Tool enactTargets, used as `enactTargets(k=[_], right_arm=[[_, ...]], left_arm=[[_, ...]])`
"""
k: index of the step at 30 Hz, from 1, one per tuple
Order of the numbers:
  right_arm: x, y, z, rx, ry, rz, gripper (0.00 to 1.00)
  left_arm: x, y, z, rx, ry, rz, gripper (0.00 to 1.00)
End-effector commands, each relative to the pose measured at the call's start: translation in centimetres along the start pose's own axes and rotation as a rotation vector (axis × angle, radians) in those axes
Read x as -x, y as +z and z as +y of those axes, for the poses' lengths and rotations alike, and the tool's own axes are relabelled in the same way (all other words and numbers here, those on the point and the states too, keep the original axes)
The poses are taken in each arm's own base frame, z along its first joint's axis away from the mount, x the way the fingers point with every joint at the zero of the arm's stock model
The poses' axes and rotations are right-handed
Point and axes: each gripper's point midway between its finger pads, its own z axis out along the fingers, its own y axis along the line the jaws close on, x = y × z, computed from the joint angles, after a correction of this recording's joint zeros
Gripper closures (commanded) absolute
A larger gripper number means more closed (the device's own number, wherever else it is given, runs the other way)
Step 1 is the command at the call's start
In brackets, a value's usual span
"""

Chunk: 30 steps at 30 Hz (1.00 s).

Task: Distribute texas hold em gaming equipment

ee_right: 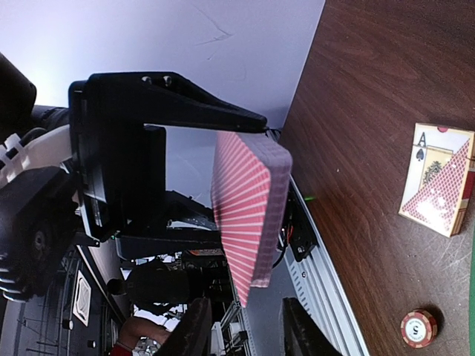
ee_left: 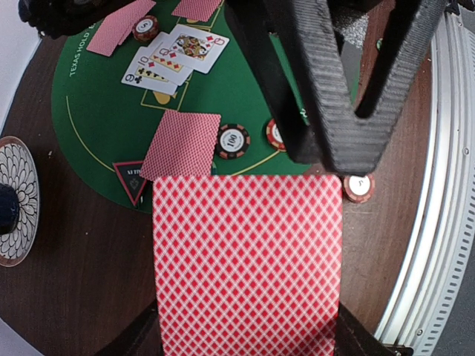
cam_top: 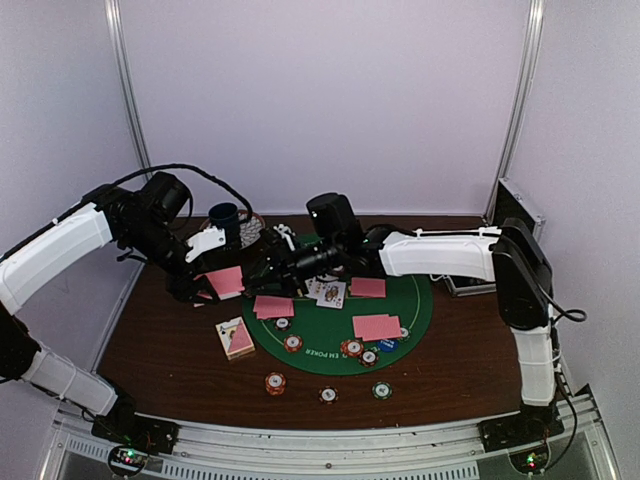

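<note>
My left gripper (cam_top: 212, 284) is shut on a deck of pink-backed playing cards (ee_left: 249, 259), held above the table's left side and flat in the left wrist view. My right gripper (ee_right: 249, 335) is partly open, its fingertips at the deck's (ee_right: 252, 215) end. On the green poker mat (cam_top: 410, 305) lie face-down pink cards (cam_top: 376, 326), face-up cards (ee_left: 174, 59), striped chips (cam_top: 351, 348) and a blue button (cam_top: 388, 345). A black-red triangular marker (ee_left: 132, 178) sits at the mat's edge. More chips (cam_top: 275, 383) lie on the bare wood in front.
A card box (ee_right: 438, 178) lies on the wood left of the mat. A dark blue cup (cam_top: 224, 216) stands on its patterned saucer (ee_left: 15, 200) at the back left. The metal case (cam_top: 515, 215) stands open at the back right. The table's metal front rail (ee_left: 438, 222) is close.
</note>
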Motion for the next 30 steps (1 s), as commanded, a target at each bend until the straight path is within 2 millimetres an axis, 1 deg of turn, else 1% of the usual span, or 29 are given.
enactTargets(k=[1, 8, 14, 17, 19, 21, 23, 26, 30], right_arm=[[-0.1, 0.6, 1.9, 0.038, -0.056, 0.017, 0.65], [0.1, 1.1, 2.0, 0.049, -0.050, 0.023, 0.68], [0.3, 1.4, 2.2, 0.060, -0.047, 0.027, 0.77], [0.4, 1.5, 2.6, 0.069, -0.054, 0.028, 0.79], [0.5, 1.5, 2.8, 0.073, -0.055, 0.026, 0.83], [0.5, 1.6, 2.8, 0.074, -0.053, 0.028, 0.92], [0.5, 1.4, 2.9, 0.076, -0.053, 0.026, 1.00], [0.7, 0.7, 3.1, 0.076, -0.056, 0.015, 1.00], [1.4, -1.2, 2.8, 0.067, -0.056, -0.024, 1.00]], left_arm=[[1.3, -0.5, 0.3, 0.013, 0.011, -0.050, 1.00], [1.3, -0.6, 0.3, 0.014, 0.012, -0.053, 1.00], [1.3, -0.6, 0.3, 0.014, 0.012, -0.053, 1.00], [1.2, -0.5, 0.3, 0.014, 0.011, -0.051, 1.00], [1.2, -0.6, 0.3, 0.015, 0.012, -0.052, 1.00], [1.2, -0.6, 0.3, 0.016, 0.011, -0.050, 1.00], [1.2, -0.6, 0.3, 0.017, 0.011, -0.049, 1.00], [1.0, -0.6, 0.3, 0.020, 0.011, -0.048, 1.00], [1.0, -0.7, 0.3, 0.022, 0.010, -0.048, 1.00]])
